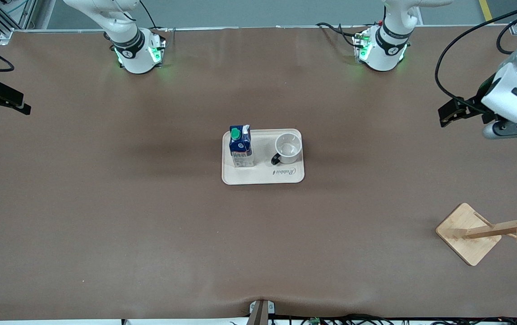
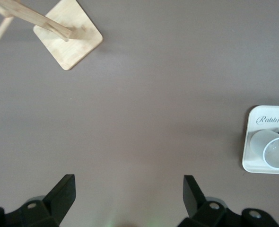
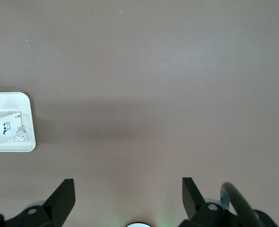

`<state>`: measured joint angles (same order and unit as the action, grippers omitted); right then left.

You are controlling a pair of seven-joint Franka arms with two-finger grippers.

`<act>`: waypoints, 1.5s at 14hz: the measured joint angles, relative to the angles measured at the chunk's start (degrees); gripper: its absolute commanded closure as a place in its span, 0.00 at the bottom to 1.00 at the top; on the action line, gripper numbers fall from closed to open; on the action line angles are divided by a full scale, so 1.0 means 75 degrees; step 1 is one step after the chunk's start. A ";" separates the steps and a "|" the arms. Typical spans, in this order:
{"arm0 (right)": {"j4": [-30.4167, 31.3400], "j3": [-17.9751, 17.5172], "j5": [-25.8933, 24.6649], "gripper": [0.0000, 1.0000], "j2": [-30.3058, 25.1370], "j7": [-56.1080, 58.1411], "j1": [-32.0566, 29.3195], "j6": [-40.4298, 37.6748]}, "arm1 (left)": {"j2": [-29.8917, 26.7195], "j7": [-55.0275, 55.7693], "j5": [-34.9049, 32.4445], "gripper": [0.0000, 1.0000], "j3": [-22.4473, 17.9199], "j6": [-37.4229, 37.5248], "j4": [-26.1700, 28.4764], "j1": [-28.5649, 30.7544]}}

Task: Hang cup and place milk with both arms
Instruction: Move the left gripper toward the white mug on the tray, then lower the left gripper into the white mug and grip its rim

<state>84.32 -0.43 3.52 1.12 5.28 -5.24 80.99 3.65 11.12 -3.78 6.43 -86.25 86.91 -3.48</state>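
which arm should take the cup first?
Left, probably. The cup sits at the tray's end toward the left gripper, which is open; the rack is also at that end. The milk suits the right gripper.

The brown table carries a cream tray at its middle and a wooden rack toward the left arm's end.

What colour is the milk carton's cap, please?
Green, on the milk carton's cap; clearest in the front view.
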 measured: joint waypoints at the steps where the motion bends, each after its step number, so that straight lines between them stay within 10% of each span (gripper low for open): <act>1: 0.0000 -0.0001 0.0001 0.00 0.0000 0.0000 0.0000 -0.0003 | 0.0080 0.0001 0.0000 0.00 0.0078 0.0000 -0.0001 -0.0062; 21: -0.0007 -0.0061 0.0014 0.00 0.0009 0.0006 0.0001 -0.0010 | 0.1893 0.0038 0.0005 0.00 0.0305 -0.0846 0.0016 -0.2891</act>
<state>84.27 -0.89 3.63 1.19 5.33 -5.23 80.91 17.85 11.41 -3.74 8.71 -92.60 87.03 -25.16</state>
